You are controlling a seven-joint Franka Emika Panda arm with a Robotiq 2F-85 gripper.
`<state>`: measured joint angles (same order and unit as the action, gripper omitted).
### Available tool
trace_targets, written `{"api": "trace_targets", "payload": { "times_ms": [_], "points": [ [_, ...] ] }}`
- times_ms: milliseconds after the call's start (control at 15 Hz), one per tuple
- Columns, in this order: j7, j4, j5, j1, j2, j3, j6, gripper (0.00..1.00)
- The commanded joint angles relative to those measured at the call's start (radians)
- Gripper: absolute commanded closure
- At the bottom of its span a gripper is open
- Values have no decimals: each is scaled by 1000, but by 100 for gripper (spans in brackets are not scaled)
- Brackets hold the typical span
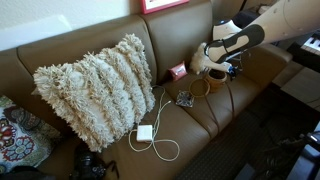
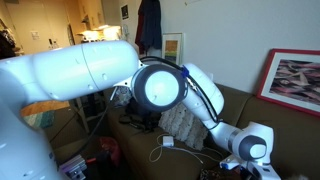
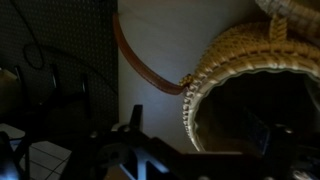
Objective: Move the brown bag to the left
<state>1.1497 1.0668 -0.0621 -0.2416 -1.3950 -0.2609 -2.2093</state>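
Tan woven straw forms the bag (image 3: 245, 60); it stands at the far end of the sofa (image 1: 175, 35) seat, near the backrest, well apart from the pillow (image 1: 95, 88); the end effector (image 1: 226, 66) hovers just above it, fingers spread, holding nothing. As I judge, the fingers could close on the thin hoop (image 3: 140, 62) alone, and the bag would swing or tip; or they could press the soft rim and roll it. A pink box (image 1: 178, 71) and a small dark item (image 1: 185, 99) lie near; a sideways path may knock them; the charger (image 1: 145, 132) lies further off.
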Motion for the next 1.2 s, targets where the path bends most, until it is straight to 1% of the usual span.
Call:
{"api": "trace_targets", "payload": {
  "times_ms": [0,67,133,200,600,667,867,1000,1067,1133],
  "points": [
    [29,-117,21,4,-90,-32,70,0],
    [33,-137,19,2,-106,-33,79,0],
    [34,-158,18,0,-120,-33,84,13],
    [41,-77,-2,8,-72,-26,44,27],
    [31,-102,-4,6,-79,-21,38,69],
    [33,-102,-4,7,-79,-21,36,75],
    [34,-106,-5,8,-78,-20,34,98],
    [33,-111,-5,7,-78,-21,35,100],
    [29,-116,-4,5,-78,-19,32,97],
    [32,-120,-4,6,-78,-20,31,96]
  ]
}}
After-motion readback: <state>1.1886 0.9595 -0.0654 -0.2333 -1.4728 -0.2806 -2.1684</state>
